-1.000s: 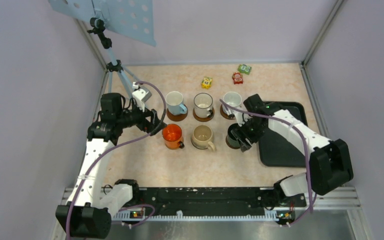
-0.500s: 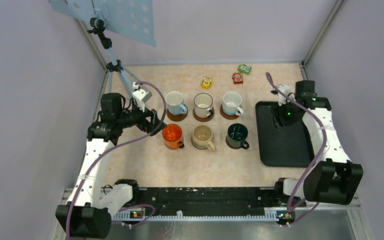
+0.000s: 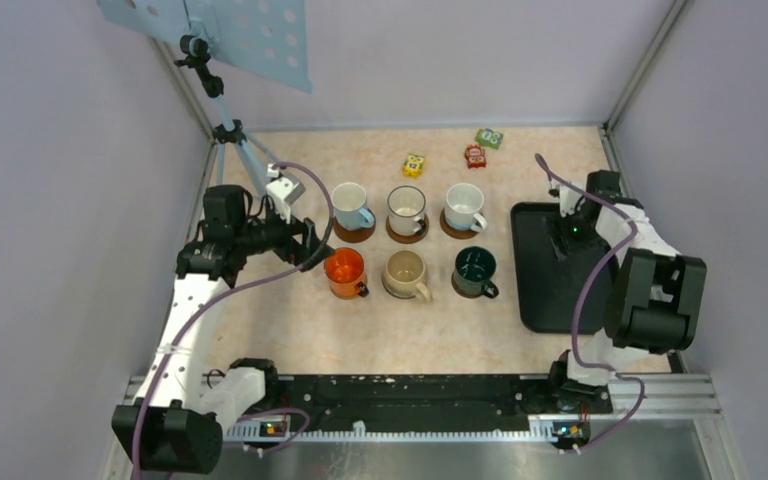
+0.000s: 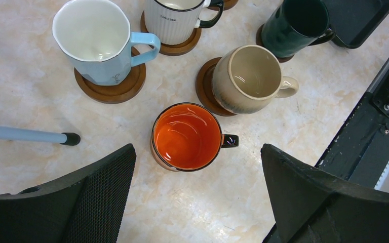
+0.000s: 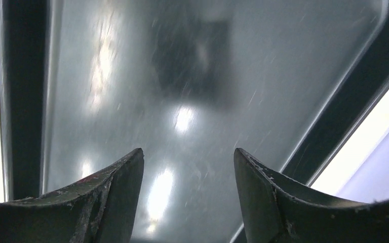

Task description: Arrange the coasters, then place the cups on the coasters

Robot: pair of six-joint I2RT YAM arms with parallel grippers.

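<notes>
Six mugs are standing upright, five of them on coasters, in two rows of three, all to the left of the black tray (image 3: 540, 300), and every handle is pointing toward the tray side.

Nearest the tray you are seeing the dark green mug (image 4: 294, 25) and the plain white mug (image 3: 463, 205). Then come the beige mug (image 4: 246, 78) and the dark-rimmed white mug (image 4: 174, 20). Farthest from it are the orange mug (image 4: 186, 136) and the light blue mug (image 4: 93, 40).

The orange mug is standing without a coaster. The plain white mug is falling outside the left wrist view. The right wrist view is showing the tray floor only as a glary blur.

Your left gripper (image 4: 197, 152) is hovering above the orange mug, fingers spread wide, grasping nothing. Your right gripper (image 5: 187, 157) is hanging over the tray, fingers apart, gripping nothing.
</notes>
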